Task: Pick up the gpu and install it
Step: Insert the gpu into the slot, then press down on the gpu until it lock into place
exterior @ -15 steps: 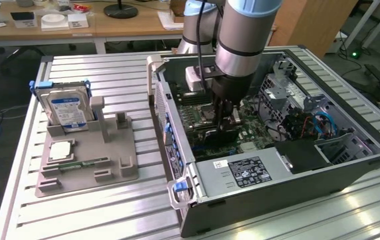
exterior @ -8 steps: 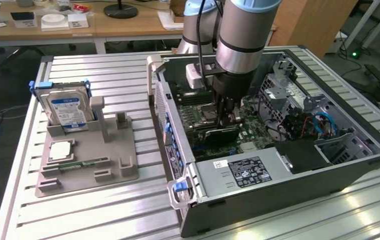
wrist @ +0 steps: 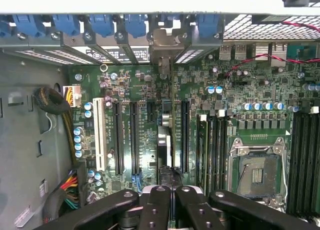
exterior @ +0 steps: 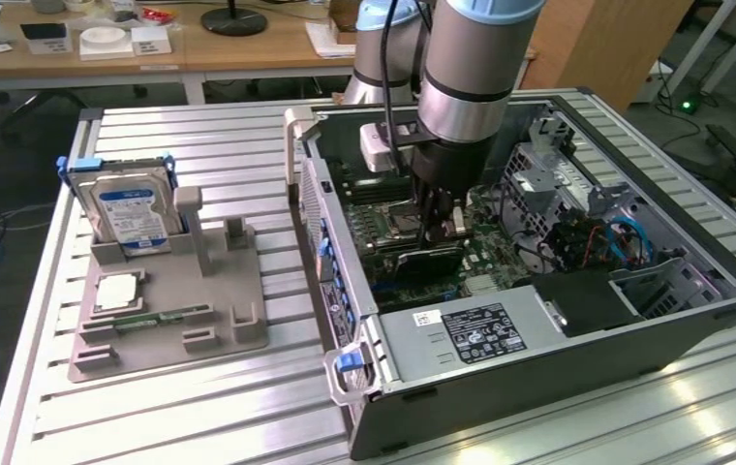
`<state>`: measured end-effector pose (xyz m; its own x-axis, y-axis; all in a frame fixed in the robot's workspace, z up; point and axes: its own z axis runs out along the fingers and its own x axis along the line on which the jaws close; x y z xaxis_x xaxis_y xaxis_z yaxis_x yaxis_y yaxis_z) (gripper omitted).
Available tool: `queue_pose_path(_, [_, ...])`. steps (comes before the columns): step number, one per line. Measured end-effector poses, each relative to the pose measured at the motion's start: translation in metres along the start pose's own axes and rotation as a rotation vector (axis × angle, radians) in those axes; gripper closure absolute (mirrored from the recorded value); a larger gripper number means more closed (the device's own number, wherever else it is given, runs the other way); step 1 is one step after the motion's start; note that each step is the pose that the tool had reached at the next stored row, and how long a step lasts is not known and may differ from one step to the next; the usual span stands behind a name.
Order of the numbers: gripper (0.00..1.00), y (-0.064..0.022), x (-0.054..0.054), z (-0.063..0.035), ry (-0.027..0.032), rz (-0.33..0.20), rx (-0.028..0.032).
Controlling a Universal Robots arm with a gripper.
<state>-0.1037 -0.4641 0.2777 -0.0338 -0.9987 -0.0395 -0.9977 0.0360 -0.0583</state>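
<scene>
Install step is in hand: your gripper (exterior: 440,232) is closed on nothing, the gpu (exterior: 428,263) edge-down inside the open computer case (exterior: 678,329) over the motherboard (wrist: 145,90). Next move calls for a grip on the gpu.

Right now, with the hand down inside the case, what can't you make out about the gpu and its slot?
- Exterior view: the gpu bottom edge and slot contact are hidden behind the card's own body.
- Wrist view: the gpu shows edge-on; its near end sits behind the hand.
- Whether the card is fully seated: cannot tell from either view.
</scene>
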Motion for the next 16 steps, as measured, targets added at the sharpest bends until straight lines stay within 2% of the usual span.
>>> queue_pose_path(13, [0.89,0.0000,0.0000,0.0000,-0.0011,0.000,-0.0001])
queue_pose_path(14, [0.89,-0.0001,0.0000,-0.0001,-0.0011,0.000,-0.0018])
queue_pose_path(16, [0.89,0.0008,0.0001,-0.0002,-0.0001,0.001,-0.0161])
